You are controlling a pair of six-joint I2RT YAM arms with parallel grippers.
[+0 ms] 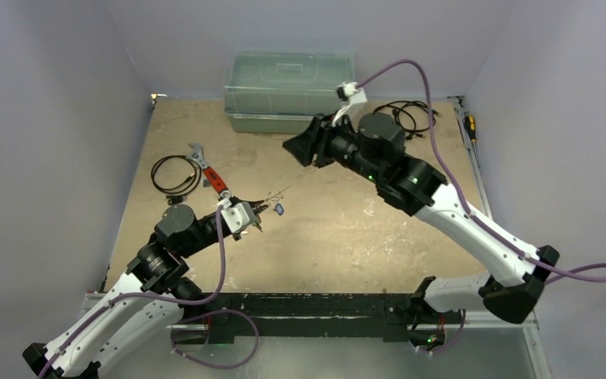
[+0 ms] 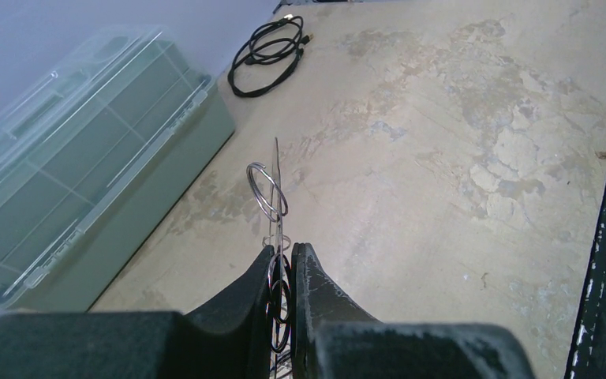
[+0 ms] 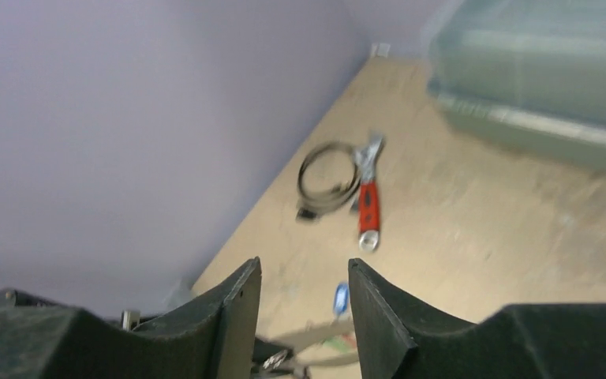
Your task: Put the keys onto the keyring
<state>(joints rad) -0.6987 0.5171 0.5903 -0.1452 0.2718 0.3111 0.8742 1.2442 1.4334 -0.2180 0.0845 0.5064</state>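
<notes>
My left jaws clench the thin silvery metal keyring (image 2: 255, 189) above the tan desk (image 1: 347, 237), with a small blue-tagged silver key (image 1: 278, 209) dangling beside it. My right jaws are parted, empty. Threading step; next I likely move my right jaws to the keyring.

Top view: high, from near edge, looks down over whole table (image 1: 347, 237). Left wrist: low, close, faces storage box (image 2: 87, 158). Right wrist: blurred, faces wrench (image 3: 368, 207). Top shares both.

Keyring (image 2: 276, 189) thin shiny metal wire; table (image 2: 458, 237) worn matt wood.
</notes>
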